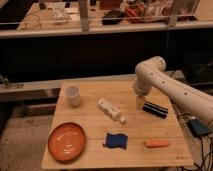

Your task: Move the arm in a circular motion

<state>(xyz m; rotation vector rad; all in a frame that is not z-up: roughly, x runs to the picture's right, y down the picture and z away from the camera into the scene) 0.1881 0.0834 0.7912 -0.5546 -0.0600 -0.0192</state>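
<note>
The large white tubular arm [170,85] reaches in from the right, over the back right part of the wooden table [95,150]. Its rounded joint is near the table's back edge. The pale tapered gripper [138,102] points down, just left of a black rectangular object [155,109] and right of a white bottle [110,109] that lies on its side. It holds nothing that I can see.
A white cup [73,95] stands at the back left. An orange plate [66,141] lies at the front left, a blue cloth [115,140] at the front middle, an orange carrot-like object [157,144] at the front right. A dark railing and cluttered shelves run behind the table.
</note>
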